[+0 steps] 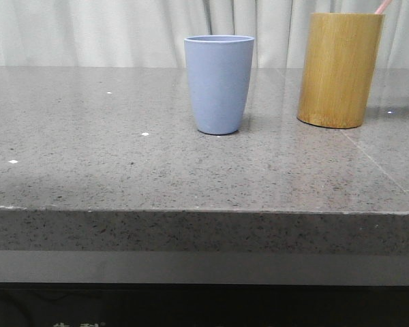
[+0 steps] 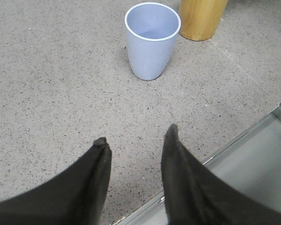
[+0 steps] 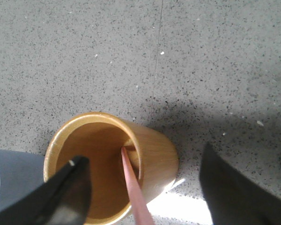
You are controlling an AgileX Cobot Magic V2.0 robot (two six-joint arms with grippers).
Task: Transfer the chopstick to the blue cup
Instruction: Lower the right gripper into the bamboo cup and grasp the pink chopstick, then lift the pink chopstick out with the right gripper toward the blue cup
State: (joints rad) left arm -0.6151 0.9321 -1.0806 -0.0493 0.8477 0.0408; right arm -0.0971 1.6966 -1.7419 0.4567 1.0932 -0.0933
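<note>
The blue cup [image 1: 219,85] stands upright mid-table and is empty in the left wrist view [image 2: 152,42]. A pink chopstick [image 3: 132,185] leans inside the yellow-brown bamboo cylinder [image 3: 152,154], right of the cup [image 1: 339,69]; only its pink tip [image 1: 382,7] shows in the front view. My right gripper [image 3: 144,157] is open above the cylinder, the chopstick between its fingers, untouched. My left gripper [image 2: 136,137] is open and empty over the table's near edge, short of the cup. Only the dark tip of my right gripper shows in the front view, at the top right corner.
The grey speckled stone table [image 1: 109,163] ends in a front edge [image 2: 243,136] under my left gripper. A seam in the stone [image 3: 157,70] runs past the cylinder. A pale curtain [image 1: 88,30] hangs behind the table.
</note>
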